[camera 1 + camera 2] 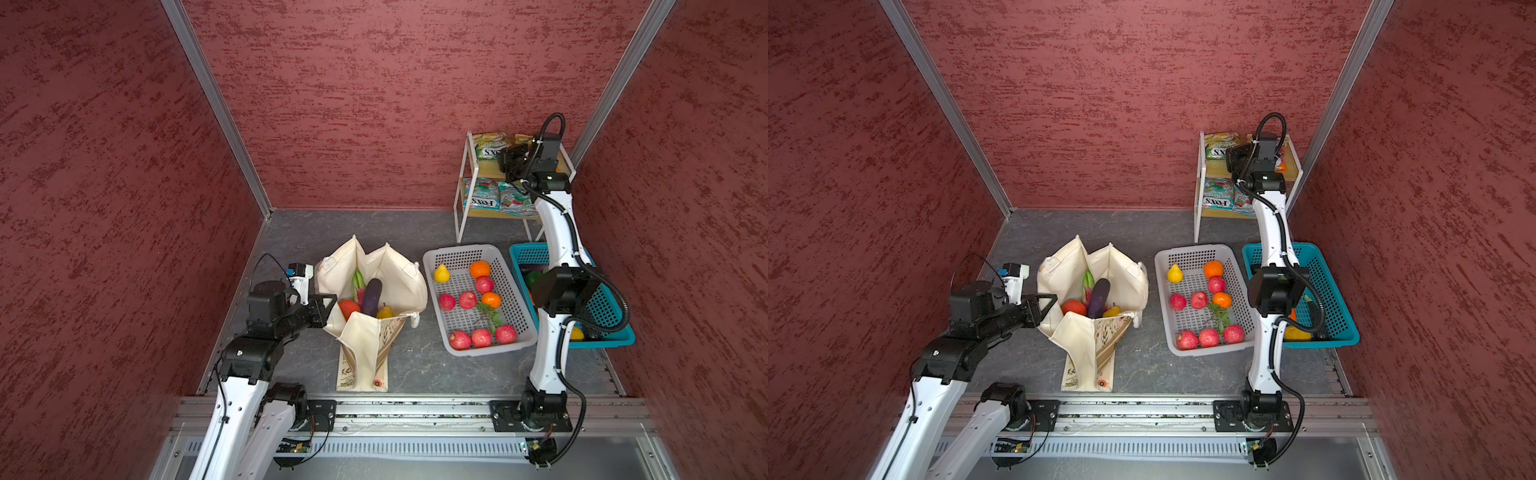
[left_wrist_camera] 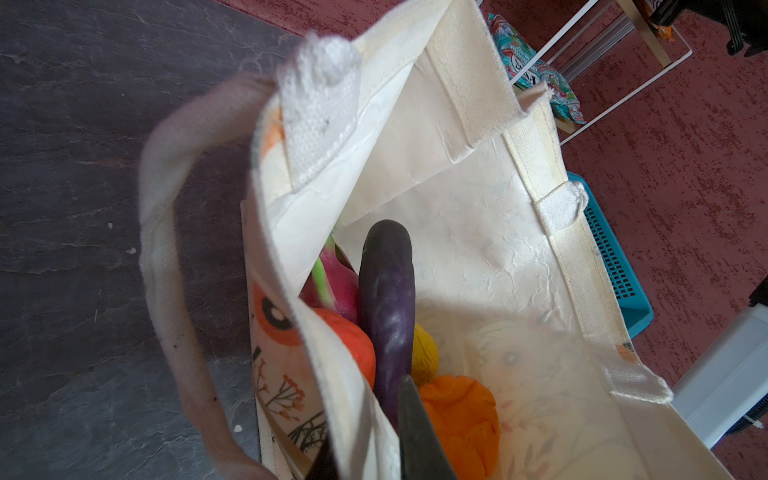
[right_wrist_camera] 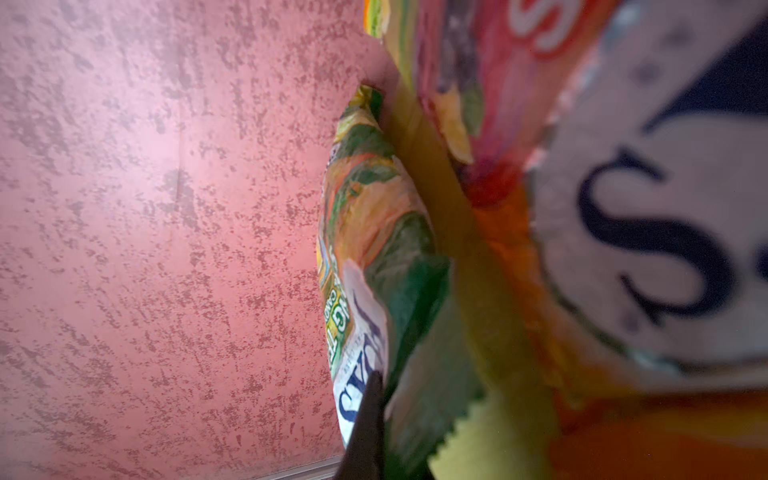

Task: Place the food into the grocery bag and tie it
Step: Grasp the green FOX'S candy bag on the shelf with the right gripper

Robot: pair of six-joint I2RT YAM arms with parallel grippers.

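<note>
The grocery bag (image 1: 399, 274) (image 1: 1121, 274) stands open on the table, cream canvas with a floral print. Inside it lie a purple eggplant (image 1: 371, 296) (image 2: 388, 299), a pink dragon fruit (image 2: 332, 286), a red tomato (image 1: 348, 308) and yellow fruit (image 1: 384, 312). My left gripper (image 1: 328, 305) (image 1: 1048, 301) (image 2: 365, 424) is partly open around the bag's left rim, one finger inside and one outside. My right gripper (image 1: 505, 160) (image 1: 1231, 160) (image 3: 390, 415) reaches onto the rack's top shelf, shut on the edge of a green FOX'S packet (image 1: 490, 145) (image 3: 374, 249). An orange packet (image 3: 623, 208) lies close beside it.
A grey perforated basket (image 1: 436, 257) with several red, orange and yellow fruits sits right of the bag. A teal basket (image 1: 611, 336) lies under the right arm. The white-framed rack (image 1: 461, 195) in the back right corner holds more packets (image 1: 482, 195) on its lower shelf.
</note>
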